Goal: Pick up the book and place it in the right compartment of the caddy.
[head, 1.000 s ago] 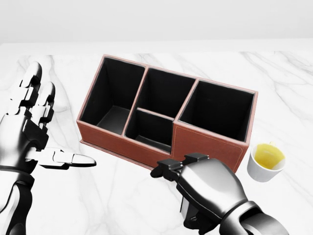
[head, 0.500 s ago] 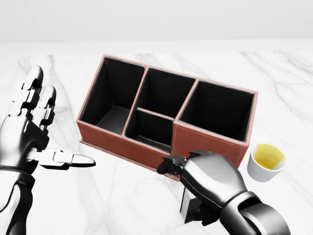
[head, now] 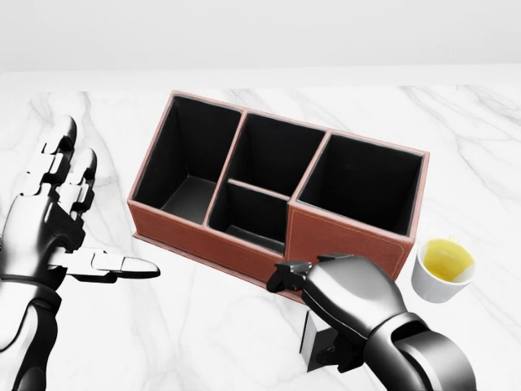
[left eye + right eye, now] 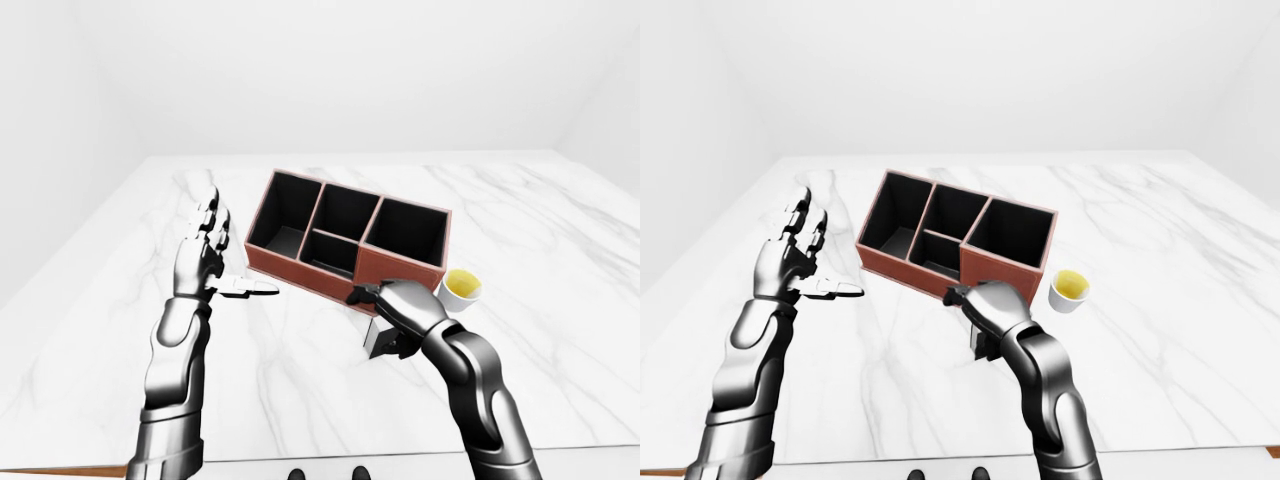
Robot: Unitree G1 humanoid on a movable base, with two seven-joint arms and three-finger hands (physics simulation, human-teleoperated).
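Since a second ago the right hand (image 3: 346, 301) has moved only slightly, and the small dark book (image 3: 313, 342) beneath it is still partly hidden; the left hand (image 3: 49, 224) has barely shifted, and the caddy and cup lie where they were.

In the head view the right hand sits just below the caddy's (image 3: 244, 244) near wall, under the right compartment (image 3: 362, 183). Its fingers (image 3: 285, 279) curl down over the book, which stands on edge on the marble table (image 3: 203, 326); they seem still open around it, though the hand hides most of the book. All four compartments of the caddy are dark inside and hold nothing. A white cup (image 3: 442, 269) of yellow liquid stands just right of the caddy, apart from it. The left hand is held up flat at the left edge, fingers spread, thumb pointing right, gripping nothing.

In the left-eye view the book (image 4: 380, 340) shows as a small block under the right hand (image 4: 400, 310), close to the caddy's wall but outside it, with the cup (image 4: 460, 288) to the right.

The right-eye view shows the same layout, with the left hand (image 4: 790, 262) well to the left of the caddy (image 4: 900, 262).
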